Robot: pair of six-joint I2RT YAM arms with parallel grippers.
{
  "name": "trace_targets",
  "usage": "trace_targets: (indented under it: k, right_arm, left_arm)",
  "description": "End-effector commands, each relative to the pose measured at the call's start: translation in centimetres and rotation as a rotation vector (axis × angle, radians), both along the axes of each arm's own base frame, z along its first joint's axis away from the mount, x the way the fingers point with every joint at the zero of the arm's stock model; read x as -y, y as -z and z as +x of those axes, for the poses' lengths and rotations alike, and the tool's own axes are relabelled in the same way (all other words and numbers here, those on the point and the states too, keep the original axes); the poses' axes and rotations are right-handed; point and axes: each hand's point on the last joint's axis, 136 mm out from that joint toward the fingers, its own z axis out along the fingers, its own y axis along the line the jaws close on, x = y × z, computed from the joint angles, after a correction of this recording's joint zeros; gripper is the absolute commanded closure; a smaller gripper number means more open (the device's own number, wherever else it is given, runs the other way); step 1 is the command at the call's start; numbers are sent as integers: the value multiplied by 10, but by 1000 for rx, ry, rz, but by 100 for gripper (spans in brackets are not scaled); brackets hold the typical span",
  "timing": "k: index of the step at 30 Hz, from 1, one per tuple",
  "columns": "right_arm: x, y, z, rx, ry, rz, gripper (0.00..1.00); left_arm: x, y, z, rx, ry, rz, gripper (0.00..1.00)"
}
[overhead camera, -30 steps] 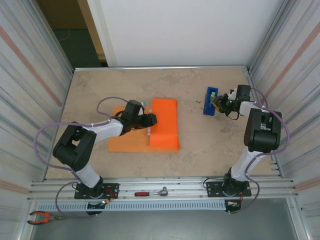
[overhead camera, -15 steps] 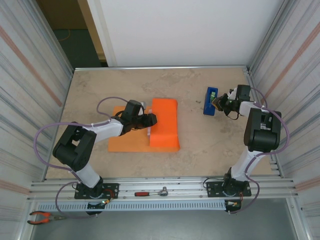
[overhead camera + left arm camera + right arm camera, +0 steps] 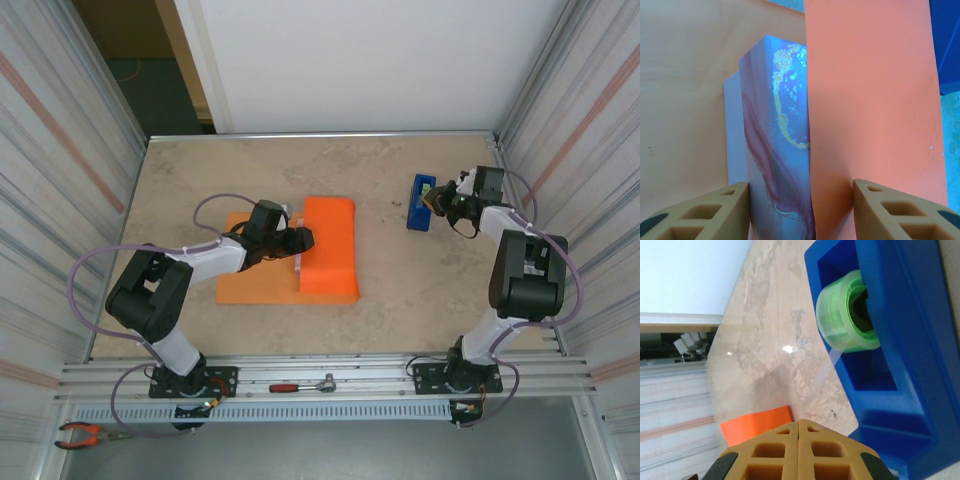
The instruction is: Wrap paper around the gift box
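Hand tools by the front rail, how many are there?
2: a red-handled wrench on the front rail, middle, and orange-handled pliers at the near left corner. More may be hidden.

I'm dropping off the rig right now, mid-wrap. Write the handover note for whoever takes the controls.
Left tool: jaws apart, straddling the gift box end and the paper flap draped over it; grip unconfirmed.
Right tool: shut, at the blue tape dispenser; a clear strip runs from the tape roll toward it.
Done: paper under the box, one side folded over the top.
Left: the rest of the sheet lies flat beside the box; fold it up, close the bare ends, tape.
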Motion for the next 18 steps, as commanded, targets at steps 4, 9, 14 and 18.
trace_targets:
  k: [4, 9, 14, 18]
  right_arm:
    - [-10, -13, -22, -5, -6, 42, 100]
    - [-10, -7, -38, -33, 11, 37, 100]
    - [-9, 4, -50, -64, 21, 31, 100]
    - [-10, 17, -58, -88, 24, 35, 100]
  left_arm:
    - [-25, 44, -30, -132, -11, 140, 48]
    - [-25, 43, -30, -129, -10, 144, 48]
    - [-25, 43, -30, -128, -7, 145, 48]
    - [-25, 44, -30, -128, -10, 145, 48]
